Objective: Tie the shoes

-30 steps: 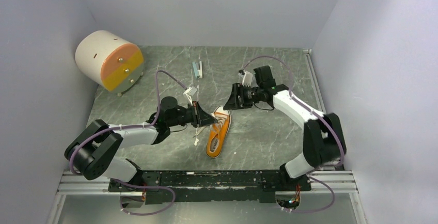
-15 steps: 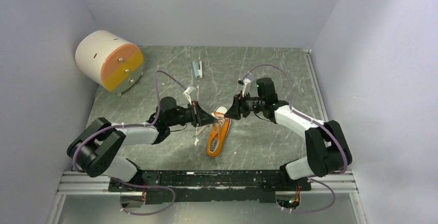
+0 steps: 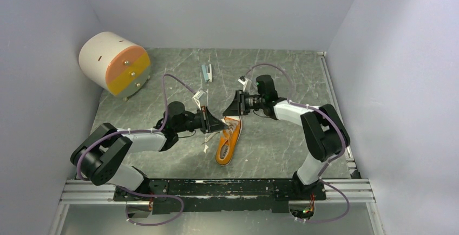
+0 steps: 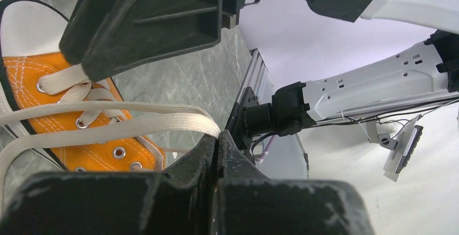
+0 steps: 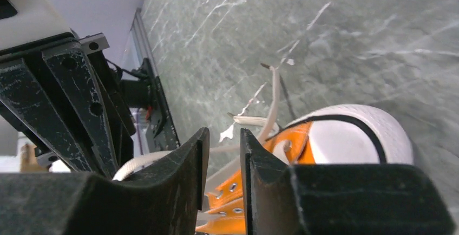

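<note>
Top external — sneaker (image 3: pixel 227 144) between end effectors (image 3: pixel 221 124) (image 3: pixel 231 110).

Overall light: the scene is being lit brightly and evenly from above, and the walls (image 3: pixel 216 7) are being washed a pale violet-white.
Shadows: only short, soft shadows are being thrown on the table (image 3: pixel 303 61), close under the arms and along the shoe (image 3: pixel 227 144).
Glare: the upper right of the left wrist view is being bleached almost to white.
Focus, left wrist: the laces (image 4: pixel 135 122) are being rendered crisply, while the left gripper (image 4: pixel 217 140) is being softened towards the bottom edge.
Focus, right wrist: the right gripper (image 5: pixel 223 135) is being shown dark and grainy; the table's far right is being smeared.
Top view: everything is being kept sharp, though small things are being resolved poorly.
</note>
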{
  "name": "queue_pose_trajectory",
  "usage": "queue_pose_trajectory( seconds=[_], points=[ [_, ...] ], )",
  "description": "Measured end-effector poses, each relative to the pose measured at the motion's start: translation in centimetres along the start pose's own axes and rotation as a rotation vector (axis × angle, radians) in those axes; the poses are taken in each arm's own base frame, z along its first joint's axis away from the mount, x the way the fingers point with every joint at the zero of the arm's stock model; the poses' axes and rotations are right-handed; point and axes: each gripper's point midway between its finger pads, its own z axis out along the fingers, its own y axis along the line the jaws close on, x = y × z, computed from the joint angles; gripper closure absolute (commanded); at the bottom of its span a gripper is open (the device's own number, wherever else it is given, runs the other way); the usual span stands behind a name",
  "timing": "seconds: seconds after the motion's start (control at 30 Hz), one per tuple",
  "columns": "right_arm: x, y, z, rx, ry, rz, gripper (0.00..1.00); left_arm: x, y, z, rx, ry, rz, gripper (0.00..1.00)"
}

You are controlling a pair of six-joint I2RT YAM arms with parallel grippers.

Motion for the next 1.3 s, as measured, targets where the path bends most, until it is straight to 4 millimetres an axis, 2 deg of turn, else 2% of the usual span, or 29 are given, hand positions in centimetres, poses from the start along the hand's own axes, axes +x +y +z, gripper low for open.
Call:
queue_pose_trajectory(
  seconds=[0.07, 0.27, 0.4, 0.73, 0.97, 1.17, 1.3],
  points=[
    [0.0, 0.3, 0.7, -0.03, 0.04, 0.02, 0.73, 0.0, 0.0, 0.0, 0.001, 0.002, 0.0, 0.95],
    [4.1, 1.6, 0.3, -0.093, 0.166, 0.169, 0.74, 0.1, 0.0, 0.0, 0.002, 0.008, 0.002, 0.95],
    [5.9, 1.8, -0.1, -0.092, 0.211, 0.259, 0.73, 0.2, -0.1, 0.0, 0.007, 0.014, 0.002, 0.95],
    [6.8, 4.0, -1.5, -0.094, 0.279, 0.373, 0.61, -0.3, -0.1, 0.7, 0.008, 0.031, 0.009, 0.95],
    [6.7, 3.1, -2.1, 0.005, 0.313, 0.35, 0.55, -0.4, 0.6, 1.7, -0.004, 0.071, -0.003, 0.95],
    [6.4, 0.9, -2.9, 0.181, 0.328, 0.322, 0.44, -0.4, 1.6, 2.2, -0.028, 0.099, -0.015, 0.95],
    [6.1, -0.8, -3.8, 0.32, 0.326, 0.281, 0.45, -0.5, 2.1, 2.1, -0.041, 0.1, -0.022, 0.95]
  ],
)
